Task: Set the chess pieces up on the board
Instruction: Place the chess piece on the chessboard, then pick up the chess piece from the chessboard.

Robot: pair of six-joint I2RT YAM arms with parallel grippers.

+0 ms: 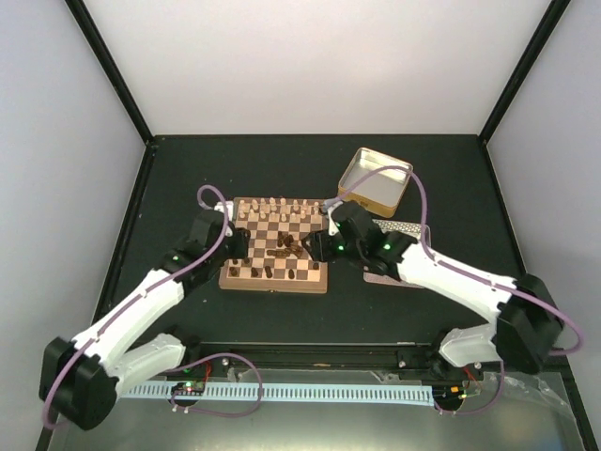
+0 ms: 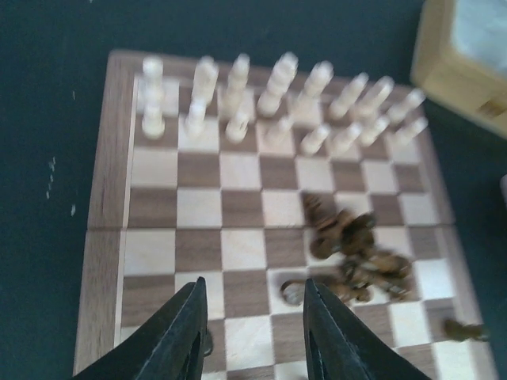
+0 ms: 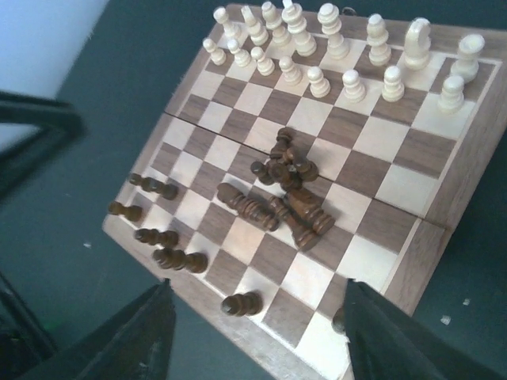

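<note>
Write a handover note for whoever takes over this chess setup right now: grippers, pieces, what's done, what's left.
Left gripper: open, empty, by the board's left edge.
Right gripper: open, empty, by the board's right edge.
Board: cream chessmen fill the two far rows.
Dark chess pieces: most lie heaped mid-board.
Near-row pieces: a few dark ones sit singly on the near rows.
Done: those few placed.
Left: clear the heap and fill the two near rows.
</note>
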